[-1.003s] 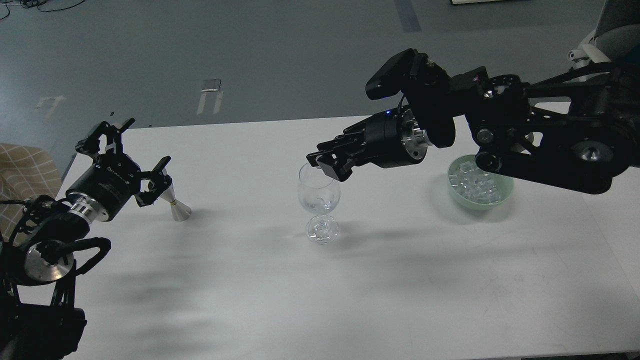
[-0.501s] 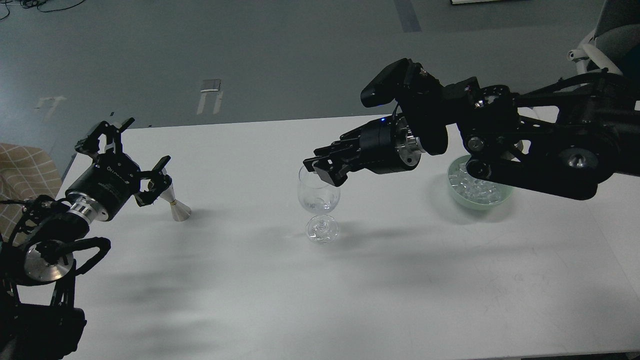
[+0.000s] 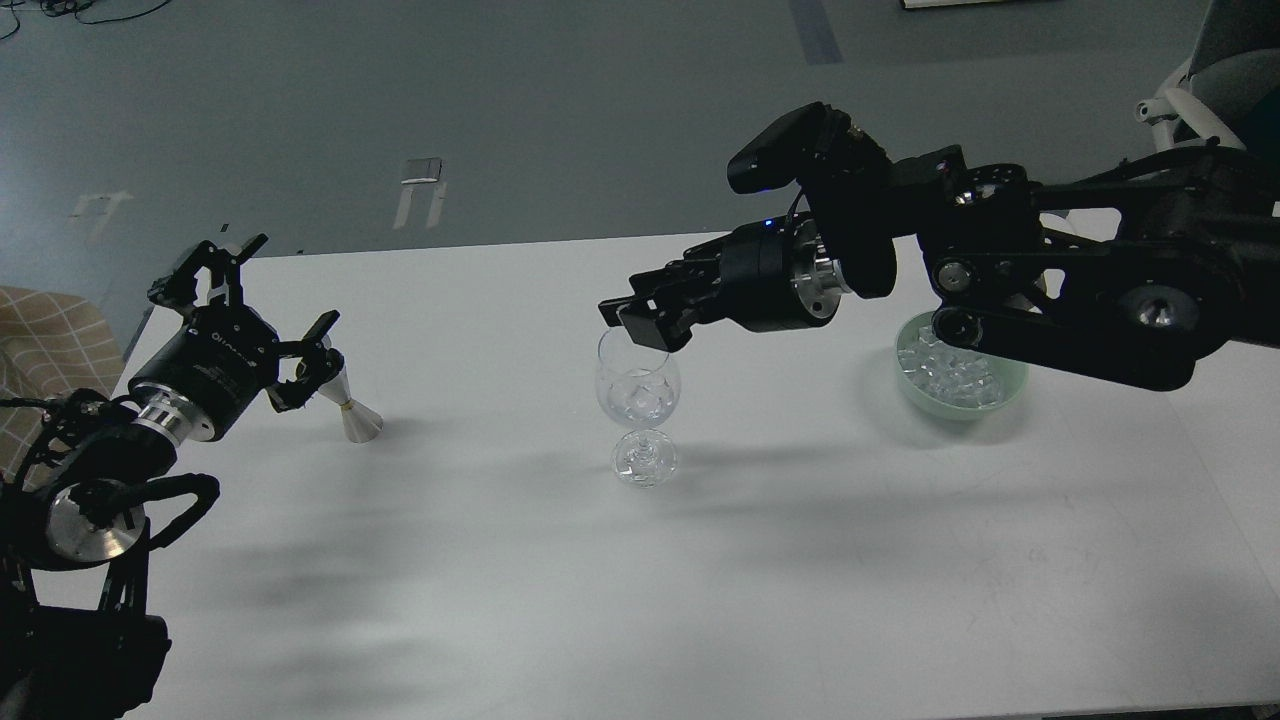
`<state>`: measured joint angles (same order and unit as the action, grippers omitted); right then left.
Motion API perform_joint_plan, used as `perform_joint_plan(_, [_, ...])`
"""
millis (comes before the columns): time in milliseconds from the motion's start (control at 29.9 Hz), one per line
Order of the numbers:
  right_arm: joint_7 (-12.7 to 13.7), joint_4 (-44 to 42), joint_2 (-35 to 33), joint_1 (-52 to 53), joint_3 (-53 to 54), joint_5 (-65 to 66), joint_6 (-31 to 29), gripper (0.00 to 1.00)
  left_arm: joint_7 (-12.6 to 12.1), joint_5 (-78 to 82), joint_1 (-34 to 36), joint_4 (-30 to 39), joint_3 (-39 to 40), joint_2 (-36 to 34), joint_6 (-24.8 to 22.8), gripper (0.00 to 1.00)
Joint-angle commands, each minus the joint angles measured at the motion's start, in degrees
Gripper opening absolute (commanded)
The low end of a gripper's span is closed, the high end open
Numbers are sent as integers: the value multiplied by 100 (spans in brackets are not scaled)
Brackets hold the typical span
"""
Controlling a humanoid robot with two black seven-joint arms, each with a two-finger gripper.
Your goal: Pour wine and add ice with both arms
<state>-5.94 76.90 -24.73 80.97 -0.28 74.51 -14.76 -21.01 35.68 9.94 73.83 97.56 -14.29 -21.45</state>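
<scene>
White table (image 3: 500,560): an ice cube (image 3: 640,393) now sits in the wine glass (image 3: 638,385) below the right gripper (image 3: 628,322), opened and lifted; ice added.

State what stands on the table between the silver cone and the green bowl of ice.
Head view: only the wine glass stands between the silver cone and the green bowl.

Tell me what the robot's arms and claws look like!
Both arms are black and jointed, with shiny silver wrist rings and looped black cables. The left gripper has thin black claw fingers and pale lettering on its round body. The right gripper has chunkier black fingers and a tiny blue light.
</scene>
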Motion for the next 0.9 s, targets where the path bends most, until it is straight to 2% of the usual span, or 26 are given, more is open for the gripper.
perform_joint_plan(0, [5, -455, -216, -72, 448, -1015, 201, 98, 0, 0, 17, -17, 0, -12, 0, 96])
perform_joint_plan(201, [-56, -1544, -331, -879, 1870, -2818, 324, 99, 26, -8, 307, -166, 0, -222, -52, 96])
perform_joint_plan(368, [-74, -1958, -77, -1873, 3111, -3013, 526, 99, 53, -17, 535, -377, 0, -434, -96, 96])
perform_joint_plan(468, [-83, -2170, 187, -2321, 3752, -3022, 588, 99, 53, -17, 711, -632, 0, -522, -307, 96])
perform_joint_plan(568, [-91, -2249, 362, -2752, 4437, -3616, 580, 99, 61, -8, 913, -860, 0, -566, -579, 96])
perform_joint_plan(702, [-188, -2643, 661, -2850, 4729, -4724, 501, 99, 166, 0, 1203, -1203, -9, -557, -655, 96])
perform_joint_plan(869, [-346, -3136, 1040, -2859, 5107, -5096, 184, 99, 272, 0, 1730, -1731, -18, -531, -655, 96])
